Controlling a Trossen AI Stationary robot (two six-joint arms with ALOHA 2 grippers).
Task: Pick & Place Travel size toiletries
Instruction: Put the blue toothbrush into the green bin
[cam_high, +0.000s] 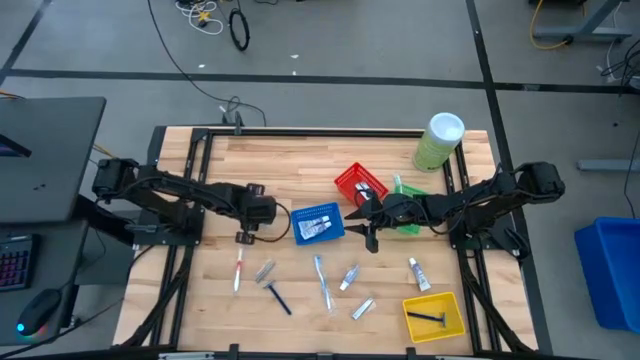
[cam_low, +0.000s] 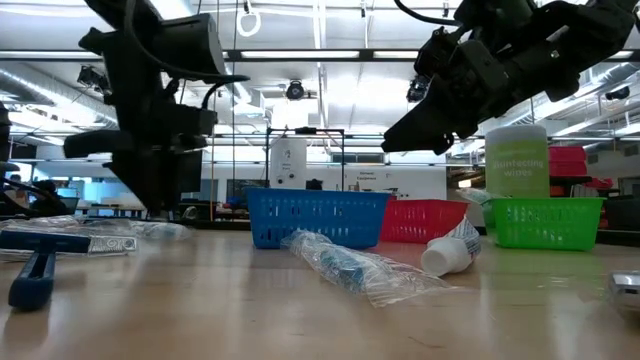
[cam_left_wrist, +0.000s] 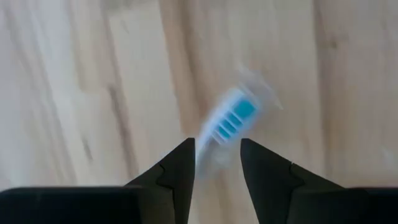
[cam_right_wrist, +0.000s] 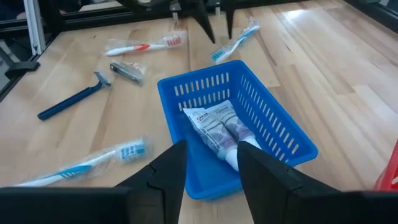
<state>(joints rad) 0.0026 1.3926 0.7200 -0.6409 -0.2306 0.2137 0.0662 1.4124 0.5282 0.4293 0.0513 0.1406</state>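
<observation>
My left gripper (cam_high: 244, 236) points down at the table left of the blue basket (cam_high: 318, 225), open. A wrapped toothbrush with a blue head (cam_left_wrist: 231, 118) shows between and beyond its fingers, and it also appears by that gripper in the right wrist view (cam_right_wrist: 235, 40). My right gripper (cam_right_wrist: 212, 163) is open and empty, just right of the blue basket (cam_right_wrist: 236, 124), in which white tubes (cam_right_wrist: 217, 127) lie. On the near part of the table lie a red toothbrush (cam_high: 238, 270), a blue toothbrush (cam_high: 322, 283), a blue razor (cam_high: 278, 297) and small tubes (cam_high: 348, 278). My left gripper comes from above with a finger (cam_left_wrist: 180, 165) on each side of the blue-headed toothbrush's neck (cam_left_wrist: 208, 140), just behind the head. Whether the fingers touch it I cannot tell. The toothbrush shows blurred.
A red basket (cam_high: 360, 185) and a green basket (cam_high: 408, 218) sit under and behind my right arm. A yellow basket (cam_high: 433, 315) with a dark razor stands near the right near corner. A pale-green cylinder with a white lid (cam_high: 438, 141) stands at the far right.
</observation>
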